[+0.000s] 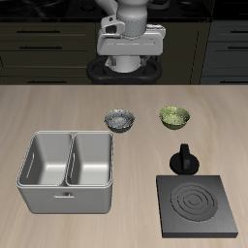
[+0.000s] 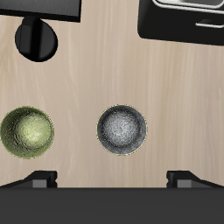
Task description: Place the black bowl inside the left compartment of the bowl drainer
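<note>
Two fingertips (image 2: pixel 39 181) are sitting wide apart, gripping nothing, black bowl (image 2: pixel 122 129) lying between the jaws; only the exterior view is showing the whole drainer (image 1: pixel 68 172).

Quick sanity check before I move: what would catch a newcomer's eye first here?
Probably the bowl drainer, a big grey tub with two wells near the table's front edge. Next, two small bowls side by side farther back: the black bowl with its speckled inside, and the yellow-green bowl. The gripper hangs open above them, holding nothing.

Black bowl (image 1: pixel 120 120) (image 2: pixel 122 129) — upright behind bowl drainer (image 1: pixel 68 199)
</note>
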Robot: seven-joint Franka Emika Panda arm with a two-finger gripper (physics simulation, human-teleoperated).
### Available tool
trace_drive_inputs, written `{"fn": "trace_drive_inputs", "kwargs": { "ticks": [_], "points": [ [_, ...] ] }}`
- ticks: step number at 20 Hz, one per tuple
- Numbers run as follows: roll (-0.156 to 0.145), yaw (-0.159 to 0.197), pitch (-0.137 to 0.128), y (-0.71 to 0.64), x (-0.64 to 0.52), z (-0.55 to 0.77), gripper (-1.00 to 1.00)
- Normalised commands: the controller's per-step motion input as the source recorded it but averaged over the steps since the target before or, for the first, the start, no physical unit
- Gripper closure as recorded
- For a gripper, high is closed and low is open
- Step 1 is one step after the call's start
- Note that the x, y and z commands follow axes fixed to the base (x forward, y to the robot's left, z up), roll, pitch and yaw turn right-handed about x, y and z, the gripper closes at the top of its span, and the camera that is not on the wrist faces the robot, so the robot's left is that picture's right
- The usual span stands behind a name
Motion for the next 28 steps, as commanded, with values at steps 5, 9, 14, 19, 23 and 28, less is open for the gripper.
{"fn": "trace_drive_inputs", "kwargs": {
  "ticks": [5, 9, 14, 19, 23, 28],
  "points": [
    [-0.009, 0.018, 0.031, 0.02, 0.19, -0.24, -1.00],
    [-0.014, 0.011, 0.037, -0.06, 0.20, -0.28, -1.00],
    [-0.024, -0.001, 0.036, -0.07, 0.13, -0.30, -1.00],
    [0.000, -0.009, 0.032, 0.03, 0.03, -0.29, -1.00],
    [0.006, -0.011, 0.037, 0.06, -0.02, -0.18, -1.00],
    [0.043, -0.016, 0.044, 0.16, -0.16, -0.34, -1.00]
  ]
}}
